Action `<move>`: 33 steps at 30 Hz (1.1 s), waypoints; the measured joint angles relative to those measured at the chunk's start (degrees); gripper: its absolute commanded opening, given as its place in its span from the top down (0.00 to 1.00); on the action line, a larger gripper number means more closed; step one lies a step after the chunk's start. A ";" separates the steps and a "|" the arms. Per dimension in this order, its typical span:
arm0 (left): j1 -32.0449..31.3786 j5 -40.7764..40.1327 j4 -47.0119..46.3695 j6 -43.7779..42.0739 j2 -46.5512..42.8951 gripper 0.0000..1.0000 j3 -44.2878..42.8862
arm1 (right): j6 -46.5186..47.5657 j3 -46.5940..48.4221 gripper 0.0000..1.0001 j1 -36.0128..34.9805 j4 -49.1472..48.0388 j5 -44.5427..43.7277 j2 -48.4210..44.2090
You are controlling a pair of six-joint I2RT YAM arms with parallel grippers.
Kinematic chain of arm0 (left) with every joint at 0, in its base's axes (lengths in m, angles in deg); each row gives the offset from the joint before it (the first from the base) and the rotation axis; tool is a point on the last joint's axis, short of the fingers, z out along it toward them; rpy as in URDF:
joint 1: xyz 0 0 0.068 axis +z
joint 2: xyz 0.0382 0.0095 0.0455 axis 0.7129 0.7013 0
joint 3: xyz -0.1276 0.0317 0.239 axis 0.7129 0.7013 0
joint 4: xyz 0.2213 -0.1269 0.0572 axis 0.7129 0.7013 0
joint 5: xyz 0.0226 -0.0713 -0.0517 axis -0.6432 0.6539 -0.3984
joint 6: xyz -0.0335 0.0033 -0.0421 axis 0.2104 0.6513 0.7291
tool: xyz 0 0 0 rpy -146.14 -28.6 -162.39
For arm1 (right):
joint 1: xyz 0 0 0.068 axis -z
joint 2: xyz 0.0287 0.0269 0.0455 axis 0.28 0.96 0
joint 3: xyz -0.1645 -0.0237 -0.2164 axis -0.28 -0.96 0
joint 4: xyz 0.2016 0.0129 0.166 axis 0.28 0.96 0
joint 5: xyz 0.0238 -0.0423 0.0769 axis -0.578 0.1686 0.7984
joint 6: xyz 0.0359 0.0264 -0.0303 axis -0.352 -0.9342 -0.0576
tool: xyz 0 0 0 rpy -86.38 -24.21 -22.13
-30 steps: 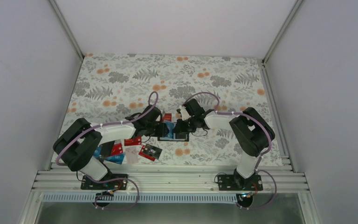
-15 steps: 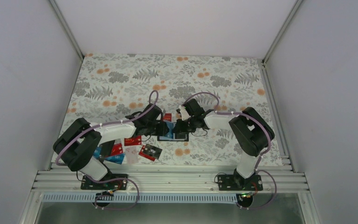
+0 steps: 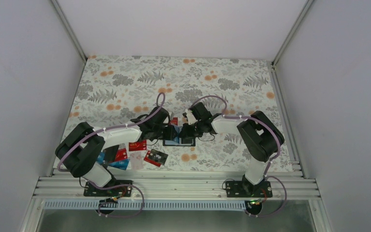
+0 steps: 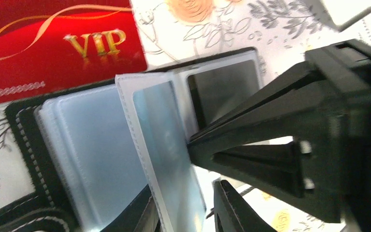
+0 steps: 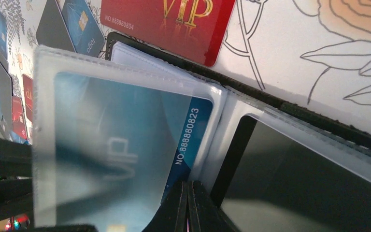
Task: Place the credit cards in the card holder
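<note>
The card holder [image 3: 178, 137] lies open mid-table, black with clear sleeves [image 4: 92, 150]. One sleeve [image 4: 166, 145] stands raised with a blue credit card [image 5: 125, 145] inside. My left gripper [image 4: 186, 208] straddles that sleeve's lower edge, jaws apart, with a gap on the right side. My right gripper [image 5: 187, 193] is shut with nothing in it, its tip pressed against the sleeve near the holder's spine. A black card [image 5: 309, 183] sits in the neighbouring pocket. A red VIP card [image 4: 53, 43] lies just beyond the holder. More credit cards [image 3: 125, 157] lie near the left arm.
Several loose red, blue and black cards [image 3: 155, 157] lie scattered on the flowered cloth [image 3: 125, 82] between the left arm's base and the holder. The two grippers meet nose to nose over the holder. Grey walls close off both sides.
My left gripper's jaws have narrowed around the raised sleeve. Both arms have barely moved, and the right gripper stays shut against the sleeve.
</note>
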 measured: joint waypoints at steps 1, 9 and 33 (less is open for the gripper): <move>-0.13 0.13 0.00 0.00 0.02 0.72 -0.33 | 0.00 0.02 0.95 0.00 0.02 -0.13 -0.02; -1.05 0.24 0.22 -0.04 2.03 0.72 -4.02 | 0.52 0.15 0.90 0.00 3.08 -2.43 -2.25; -6.23 1.95 2.89 0.42 13.20 0.43 -18.25 | 0.92 -7.58 0.68 6.36 13.55 -12.57 -26.97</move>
